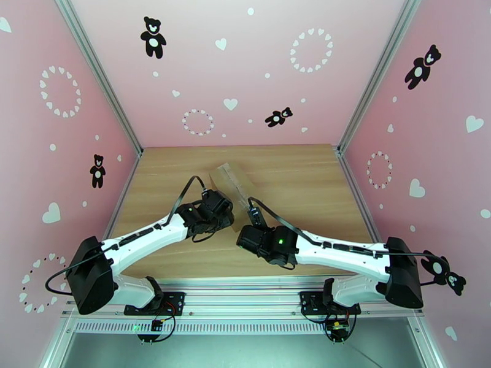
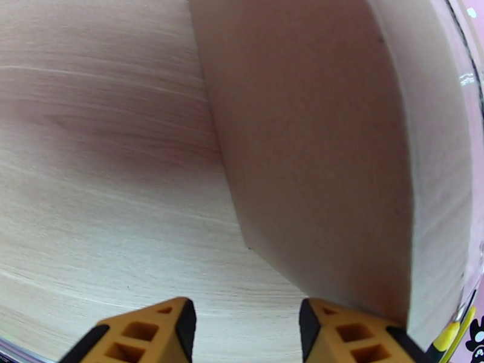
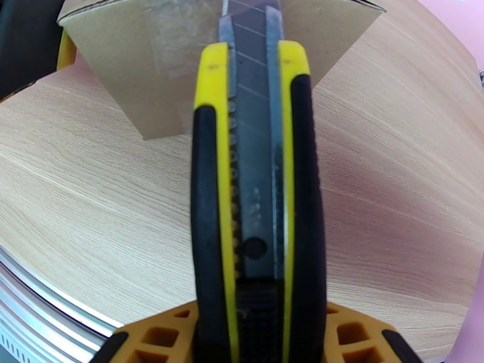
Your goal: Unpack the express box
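- Here the box (image 1: 232, 179) sits on the tabletop (image 1: 307, 173), about mid-table and turned at an angle, between the two arms' tips.
- The right fingers (image 3: 151, 340) are clamped on a knife (image 3: 254, 195), gripped low on the handle; its blade (image 3: 251, 10) is run out and aimed at the box's top edge, where tape (image 3: 175, 43) laps down over the near face; the tip runs out of frame, so I cannot tell whether it has bitten.
- The left fingers (image 2: 148, 331) stand moderately apart with nothing between them; one lies just beside the box's lower corner, seemingly touching; that arm looks to be a brace, not a grip.
- Step in hand, as I judge it: slitting the seam tape so the flaps can lift.
- To do it well: set the blade on the seam line and go shallow, just through the tape, so nothing inside is scored; draw straight along the seam in one steady pull; avoid any twist, since a thin blade may snap sideways.
- The box is probably light and likely to slide under the push; the left arm should bear against the side facing the cut's direction, its fingers off the blade's line.
- Risk: the handle pivoting in the grip if the tape drags; ease the pressure rather than force it.
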Motion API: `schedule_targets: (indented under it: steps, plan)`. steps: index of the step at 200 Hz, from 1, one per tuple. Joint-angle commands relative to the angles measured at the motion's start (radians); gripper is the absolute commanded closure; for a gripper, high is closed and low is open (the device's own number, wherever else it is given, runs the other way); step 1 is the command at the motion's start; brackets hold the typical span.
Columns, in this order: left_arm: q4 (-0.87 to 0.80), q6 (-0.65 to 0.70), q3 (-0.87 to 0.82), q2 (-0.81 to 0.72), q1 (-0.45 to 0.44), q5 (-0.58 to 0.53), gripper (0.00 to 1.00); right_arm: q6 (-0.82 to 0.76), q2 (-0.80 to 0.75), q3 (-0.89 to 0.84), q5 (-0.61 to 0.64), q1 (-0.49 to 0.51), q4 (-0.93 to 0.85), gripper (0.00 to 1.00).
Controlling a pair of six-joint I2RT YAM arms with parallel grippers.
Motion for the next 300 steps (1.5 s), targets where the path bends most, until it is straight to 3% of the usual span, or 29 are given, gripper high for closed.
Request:
schedule_targets:
  steps: [1,68,165,250,300]
  plan:
    - [0.173,0.006,0.038,0.024,-0.055,0.079,0.47,-0.134,0.002,0.058,-0.173,0.06,0.101,1.0]
    - [0.138,0.013,0.038,0.015,-0.054,0.056,0.47,-0.132,-0.124,-0.04,-0.282,-0.049,0.123,1.0]
    - [0.111,0.024,0.056,0.033,-0.054,0.043,0.47,-0.134,-0.124,-0.066,-0.331,-0.111,0.084,1.0]
    - [0.115,0.017,0.063,0.056,-0.053,0.057,0.47,-0.164,-0.14,-0.043,-0.38,-0.123,0.118,1.0]
    - [0.14,0.01,0.083,0.08,-0.065,0.062,0.47,-0.196,-0.085,0.008,-0.375,-0.078,0.12,1.0]
